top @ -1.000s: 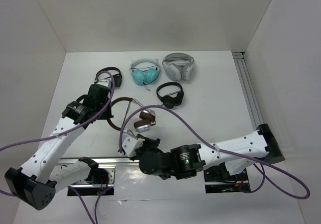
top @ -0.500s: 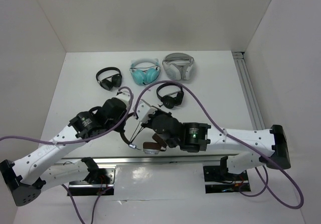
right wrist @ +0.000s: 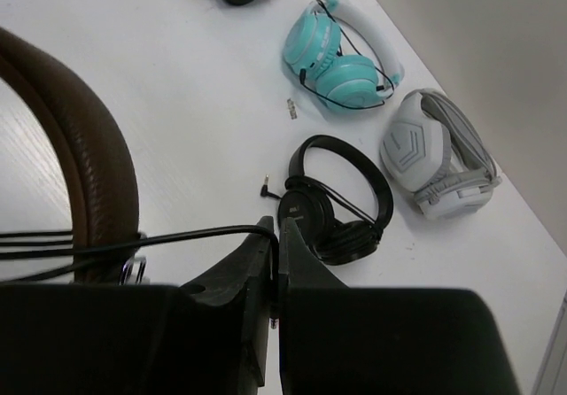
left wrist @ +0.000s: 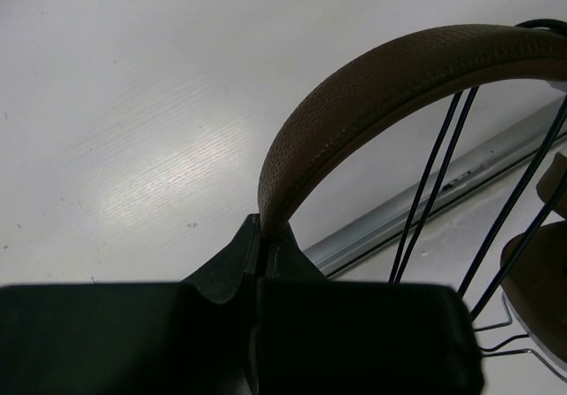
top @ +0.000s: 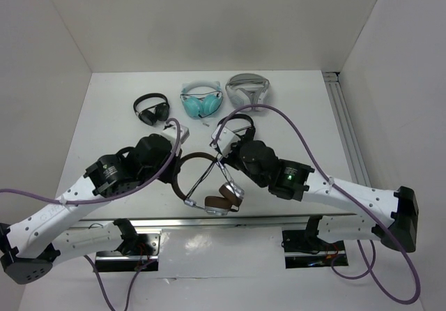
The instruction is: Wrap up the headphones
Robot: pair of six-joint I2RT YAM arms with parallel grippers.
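Plainly the headphones (top: 224,198) hang at the near middle of the table (top: 104,116), the left pincer (left wrist: 260,228) clamped on the stiff leather headband (left wrist: 372,85). Meanwhile the right pincer (right wrist: 275,236) is closed on the thin cable (right wrist: 195,234), limp and probably slippery.

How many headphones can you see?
5. At the back: a small black pair, a teal pair and a grey-white pair. In front of those, another black pair. Nearest, the brown pair. More could be hidden.

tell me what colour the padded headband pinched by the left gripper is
Brown: the grainy leather headband shows best in the left wrist view.
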